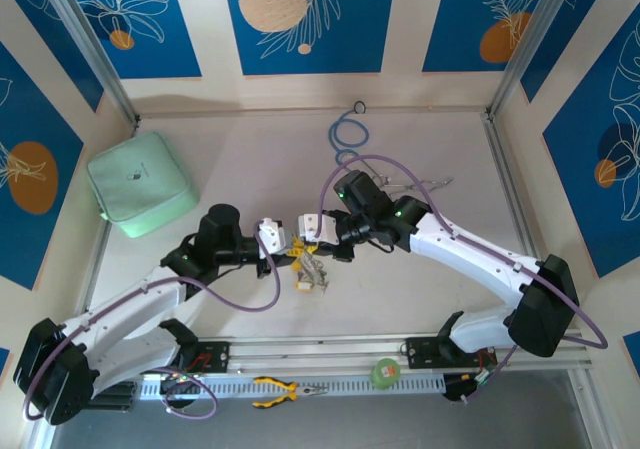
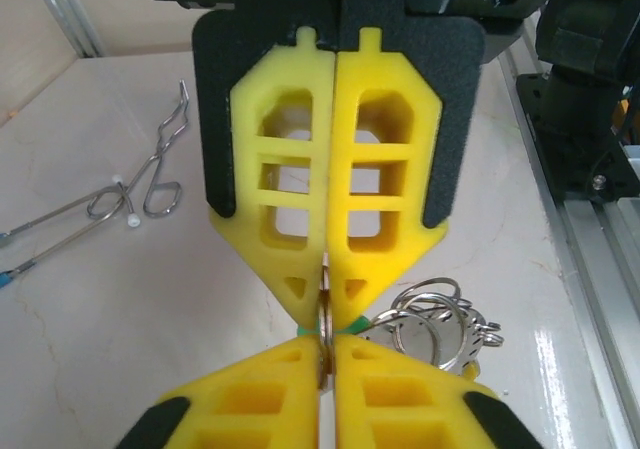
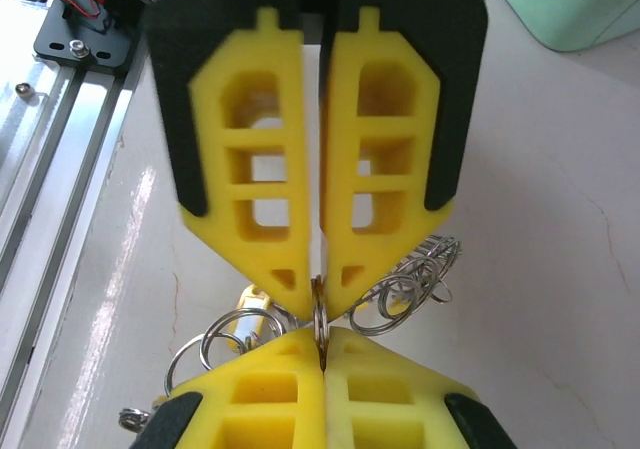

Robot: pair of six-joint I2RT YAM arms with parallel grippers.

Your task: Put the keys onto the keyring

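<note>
Over the middle of the table my left gripper (image 1: 283, 237) and right gripper (image 1: 318, 231) meet tip to tip. Both are shut on the keyring, a thin silvery ring seen edge-on (image 2: 324, 314) (image 3: 320, 314) between the two pairs of yellow fingers. In the left wrist view my left gripper (image 2: 325, 359) comes in from below and the right fingers (image 2: 385, 199) from above. My right gripper (image 3: 322, 354) sits low in the right wrist view. The keys (image 1: 311, 275) hang under the grip as a small bunch with yellow tags. Small split rings (image 2: 445, 319) (image 3: 410, 284) and a yellow tag (image 3: 252, 301) dangle beside the fingers.
A pale green pouch (image 1: 140, 184) lies at the back left. A blue looped tube (image 1: 348, 134) and a tiny black ring (image 1: 359, 107) are at the back. Wire tongs (image 2: 140, 184) lie behind the right arm. Yellow-handled pliers (image 1: 285, 391) and a green roll (image 1: 385, 372) rest on the front rail.
</note>
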